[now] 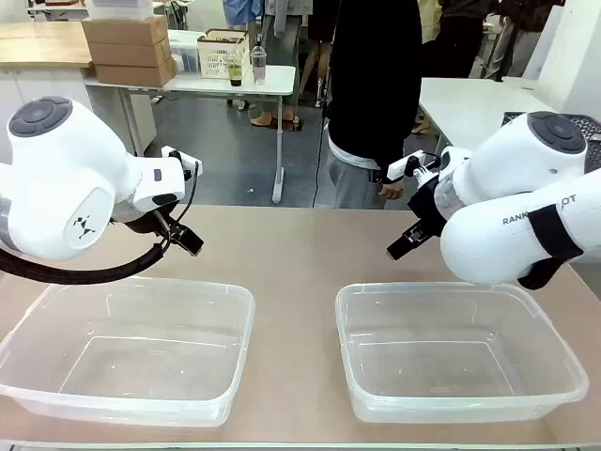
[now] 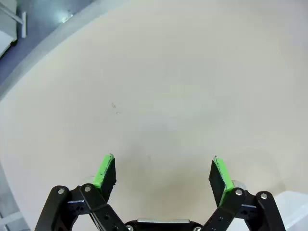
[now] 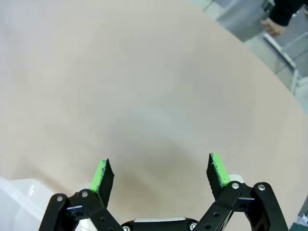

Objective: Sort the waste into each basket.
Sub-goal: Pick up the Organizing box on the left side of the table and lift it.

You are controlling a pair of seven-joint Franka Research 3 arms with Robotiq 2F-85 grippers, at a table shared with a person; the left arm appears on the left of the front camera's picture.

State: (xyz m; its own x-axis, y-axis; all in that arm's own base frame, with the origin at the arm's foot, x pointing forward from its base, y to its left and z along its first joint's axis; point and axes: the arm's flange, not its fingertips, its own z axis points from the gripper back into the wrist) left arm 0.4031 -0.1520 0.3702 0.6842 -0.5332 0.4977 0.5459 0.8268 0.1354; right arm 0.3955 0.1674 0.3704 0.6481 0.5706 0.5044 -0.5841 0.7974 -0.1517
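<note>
obstacles: left tub (image 1: 141,285), right tub (image 1: 423,287) walls | free: bare table (image 1: 293,246) between and beyond them

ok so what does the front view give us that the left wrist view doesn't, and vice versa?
Front view adds: two clear containers, the left tub and the right tub, both empty, side by side on the near half of the table; a person standing at the far edge; the right gripper above the table beyond the right tub.
Left wrist view adds: a close look at the left gripper and its green pads, wide apart with nothing between them.
Both share: the beige table and the left gripper, holding nothing.
</note>
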